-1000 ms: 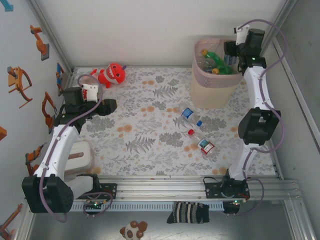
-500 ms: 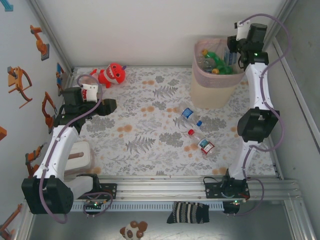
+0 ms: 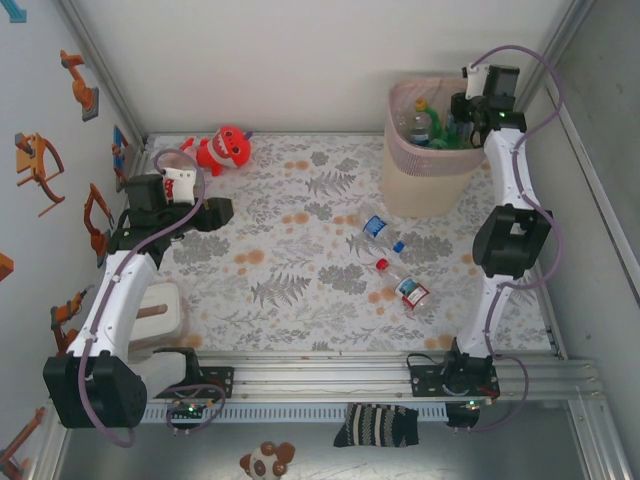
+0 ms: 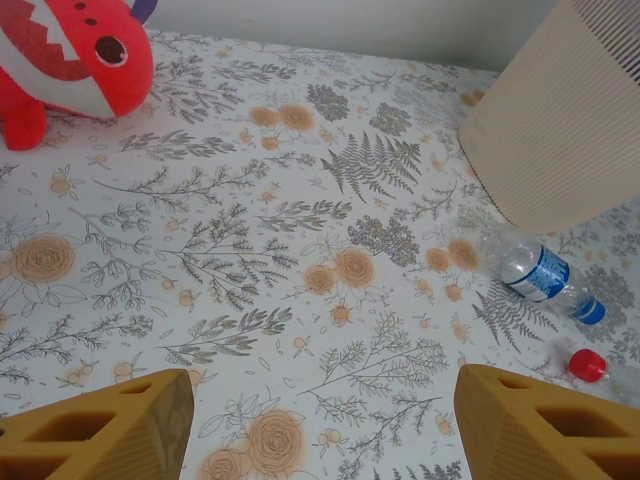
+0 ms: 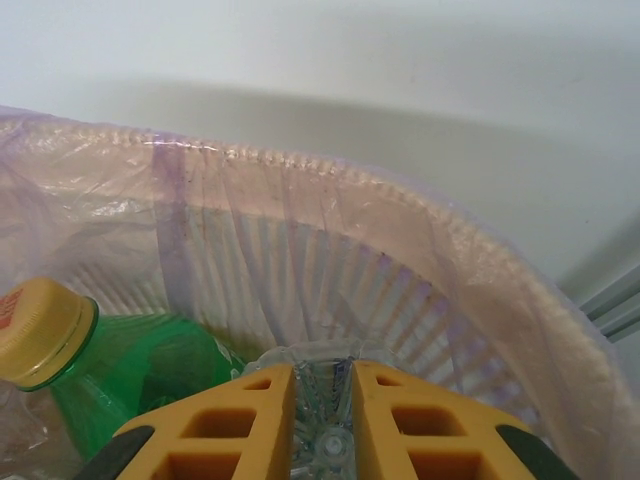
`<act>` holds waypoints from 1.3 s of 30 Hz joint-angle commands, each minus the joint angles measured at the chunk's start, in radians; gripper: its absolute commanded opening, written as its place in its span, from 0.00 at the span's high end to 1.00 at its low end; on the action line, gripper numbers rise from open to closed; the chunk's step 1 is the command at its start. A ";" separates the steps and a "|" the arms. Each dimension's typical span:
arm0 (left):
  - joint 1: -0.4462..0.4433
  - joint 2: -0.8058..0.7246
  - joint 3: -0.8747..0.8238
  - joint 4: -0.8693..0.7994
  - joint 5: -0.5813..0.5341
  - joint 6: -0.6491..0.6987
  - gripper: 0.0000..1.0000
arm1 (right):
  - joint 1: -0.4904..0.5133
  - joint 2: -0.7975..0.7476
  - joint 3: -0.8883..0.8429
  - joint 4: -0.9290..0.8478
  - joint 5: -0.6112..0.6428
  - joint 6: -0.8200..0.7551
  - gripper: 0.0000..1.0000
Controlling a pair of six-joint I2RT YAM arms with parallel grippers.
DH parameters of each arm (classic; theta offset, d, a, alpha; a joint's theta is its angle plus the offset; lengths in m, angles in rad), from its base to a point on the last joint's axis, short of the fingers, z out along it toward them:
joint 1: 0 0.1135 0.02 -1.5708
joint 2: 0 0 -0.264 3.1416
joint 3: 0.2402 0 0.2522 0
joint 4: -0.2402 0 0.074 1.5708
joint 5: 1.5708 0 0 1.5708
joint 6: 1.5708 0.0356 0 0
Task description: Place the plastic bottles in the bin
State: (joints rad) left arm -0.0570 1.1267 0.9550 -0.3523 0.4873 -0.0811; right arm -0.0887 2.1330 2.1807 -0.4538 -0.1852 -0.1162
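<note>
The bin (image 3: pixel 428 185), pink-rimmed with a beige body, stands at the back right and holds several plastic bottles, one of them green (image 3: pixel 440 138). Over its right rim my right gripper (image 3: pixel 463 112) is shut on a clear plastic bottle (image 5: pixel 325 440) that sits squeezed between the yellow fingers (image 5: pixel 240 420). Beside it lies a green bottle (image 5: pixel 130 365) with a yellow cap. On the table lie a blue-labelled bottle (image 3: pixel 377 228) and a red-capped bottle (image 3: pixel 403 285). My left gripper (image 3: pixel 222 210) hovers open at the left over bare cloth (image 4: pixel 320 420), with both bottles (image 4: pixel 530 268) off to its right.
A red plush toy (image 3: pixel 225 148) sits at the back left. A white block (image 3: pixel 160 315) lies beside the left arm's base. A striped sock (image 3: pixel 375 425) and a small plush (image 3: pixel 268 460) lie in front of the rail. Walls close in on both sides.
My right gripper's jaws have closed on the clear bottle, and its wrist has moved down and slightly left over the bin. The left arm has not moved.
</note>
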 commanded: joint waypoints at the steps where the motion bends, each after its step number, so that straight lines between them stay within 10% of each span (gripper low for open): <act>1: 0.006 -0.029 -0.001 0.004 0.013 -0.001 0.31 | -0.014 -0.056 0.044 -0.091 -0.017 0.036 0.79; 17: 0.005 -0.034 -0.002 0.011 0.026 -0.008 0.31 | 0.129 -0.182 -0.004 -0.231 -0.322 0.066 0.78; 29: 0.005 -0.042 -0.004 0.013 0.025 -0.010 0.31 | 0.150 -0.088 -0.101 -0.273 -0.078 0.009 0.82; 39: 0.005 -0.056 -0.007 0.010 0.025 -0.009 0.31 | 0.152 -0.244 -0.122 -0.246 -0.150 0.079 0.83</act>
State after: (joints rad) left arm -0.0570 1.0954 0.9550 -0.3519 0.4919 -0.0814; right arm 0.0685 1.9877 2.0735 -0.6960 -0.3210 -0.0685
